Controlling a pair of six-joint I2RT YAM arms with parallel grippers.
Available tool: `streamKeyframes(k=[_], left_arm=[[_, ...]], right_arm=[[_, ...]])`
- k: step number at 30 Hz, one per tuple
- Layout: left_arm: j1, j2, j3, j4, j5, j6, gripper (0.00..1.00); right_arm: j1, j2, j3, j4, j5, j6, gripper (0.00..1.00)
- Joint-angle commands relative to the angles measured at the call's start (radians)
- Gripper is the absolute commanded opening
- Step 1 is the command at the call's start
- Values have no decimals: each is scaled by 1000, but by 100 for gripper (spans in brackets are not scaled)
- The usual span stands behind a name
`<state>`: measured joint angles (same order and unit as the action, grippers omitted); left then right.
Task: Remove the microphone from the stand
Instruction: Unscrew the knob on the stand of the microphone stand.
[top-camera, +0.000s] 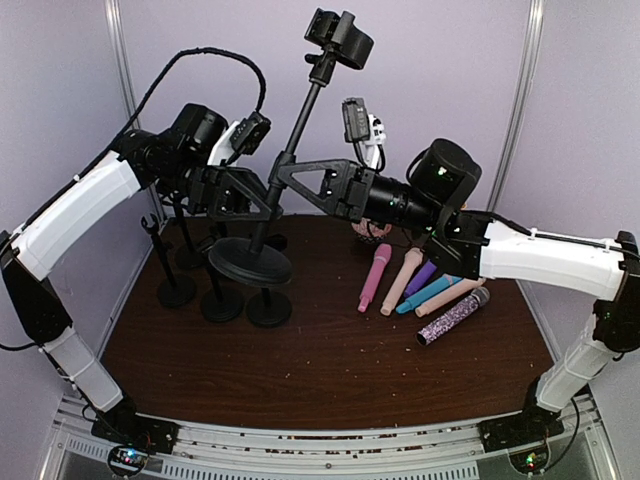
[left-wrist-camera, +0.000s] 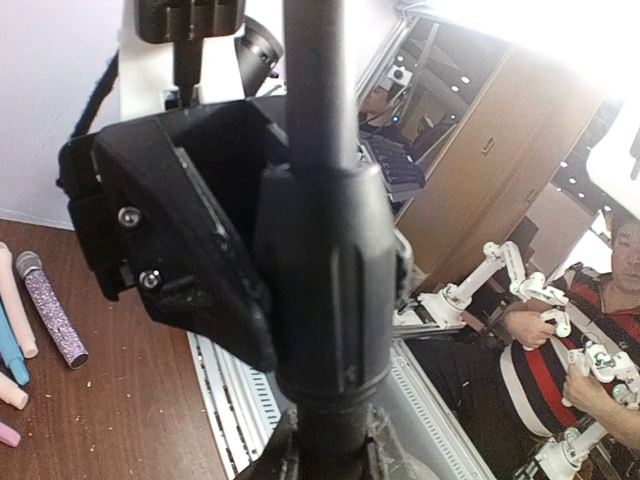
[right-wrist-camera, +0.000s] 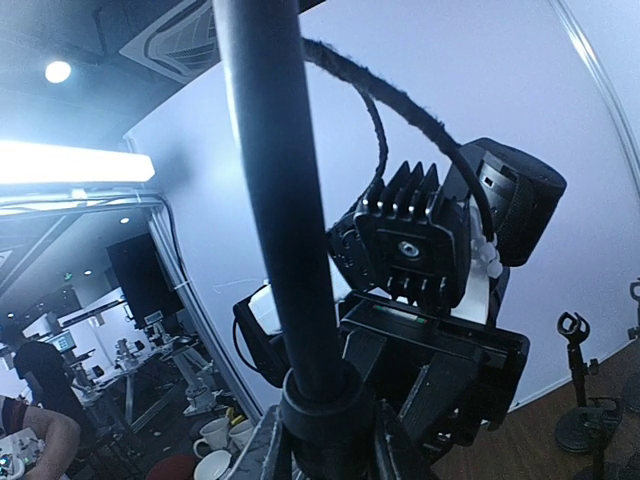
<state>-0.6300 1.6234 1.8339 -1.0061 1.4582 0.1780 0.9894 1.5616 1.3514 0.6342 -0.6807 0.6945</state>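
mostly, stand (top-camera: 305, 118) pole blocks wrist views; left pincer (top-camera: 265, 200), right pincer (top-camera: 287, 173) clamp it.

The overhead view is softly and evenly lit, with only faint shadows on the brown table (top-camera: 320, 370). Both wrist views bow at their edges. A ceiling light strip (right-wrist-camera: 70, 165) blows out white, and the stand pole (right-wrist-camera: 275, 200), so near the lens, looks dark and soft.

pale lilac walls (top-camera: 440, 70); dark wood table (top-camera: 320, 355); bright ceiling strip light (right-wrist-camera: 70, 165)
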Motion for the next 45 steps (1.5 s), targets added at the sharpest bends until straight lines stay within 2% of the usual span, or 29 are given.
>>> streamKeyframes(k=[1, 5, 7, 9, 11, 13, 15, 17, 19, 21, 25, 32, 40, 45], left_arm=[[39, -2, -8, 88, 50, 5, 0], [39, 4, -1, 87, 52, -2, 0], [38, 7, 7, 89, 45, -5, 0], [38, 8, 18, 89, 22, -6, 0], [40, 7, 34, 89, -22, -4, 0], [40, 4, 52, 89, -111, 3, 0], [46, 0, 62, 97, -193, 12, 0], [52, -5, 65, 113, -259, 12, 0], [55, -8, 65, 124, -318, 13, 0], [54, -11, 64, 127, -365, 24, 0], [54, -11, 61, 132, -453, 39, 0], [54, -16, 46, 136, -507, 51, 0], [54, -26, 34, 136, -500, 55, 0], [54, -29, 32, 136, -495, 57, 0]], right_arm=[[18, -7, -14, 321, -255, 190, 7], [17, 13, -18, 470, -296, 296, 13], [11, 17, -22, 495, -304, 320, 27], [3, 7, -40, 465, -289, 303, 50], [-11, -33, -85, 336, -215, 216, 68], [-20, -96, -119, 78, -55, 66, 82], [-19, -142, -117, -180, 167, -41, 92], [-12, -164, -102, -342, 368, -64, 97], [3, -179, -95, -437, 477, -70, 95], [28, -197, -100, -458, 554, -83, 93], [69, -163, -9, -545, 636, -104, 85], [90, -53, 147, -606, 643, -105, 75], [91, 24, 256, -691, 705, -71, 50], [92, 32, 261, -679, 736, -50, 40]])
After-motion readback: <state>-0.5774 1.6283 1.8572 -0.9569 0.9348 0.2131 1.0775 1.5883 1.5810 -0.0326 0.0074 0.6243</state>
